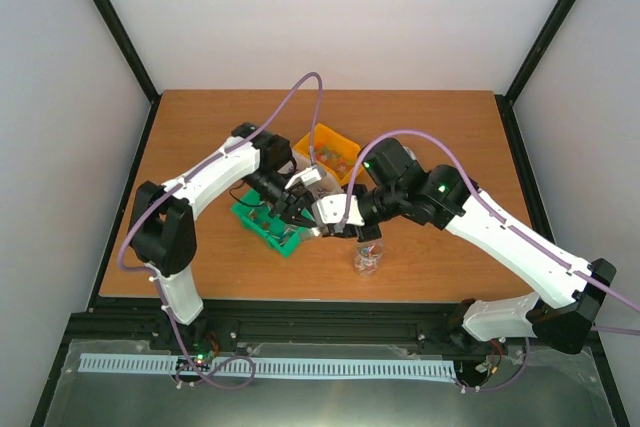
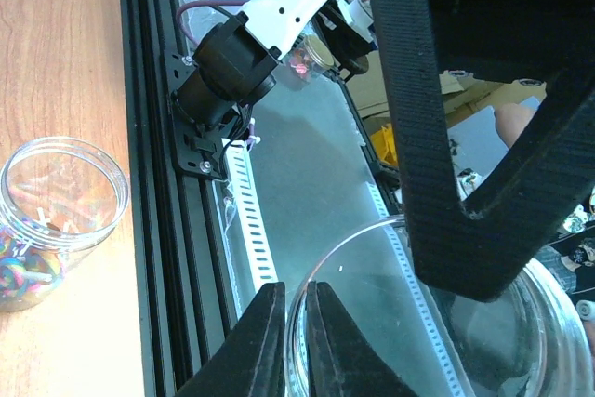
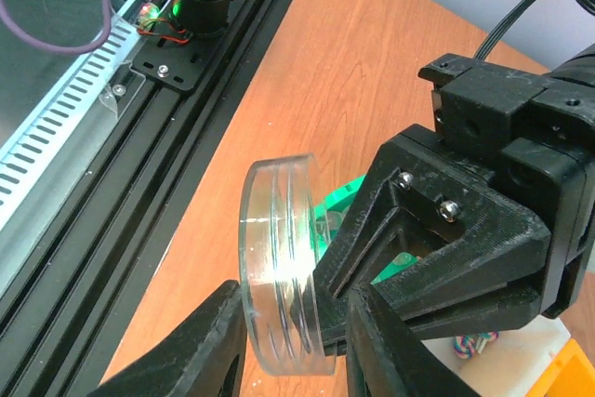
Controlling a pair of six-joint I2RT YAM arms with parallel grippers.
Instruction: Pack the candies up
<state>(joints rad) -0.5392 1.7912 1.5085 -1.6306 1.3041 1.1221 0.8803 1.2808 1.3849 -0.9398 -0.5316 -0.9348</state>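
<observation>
We see the right claw part open, with a clear lid between its two fingers, up in the air. The left claw is pinched shut right at the lid's edge. We cannot tell if it grips it. On the counter, the arms hide most of the green bin and part of the orange bin. Near the front edge stands an open jar. A few candies lie at its bottom, partly cut off.
</observation>
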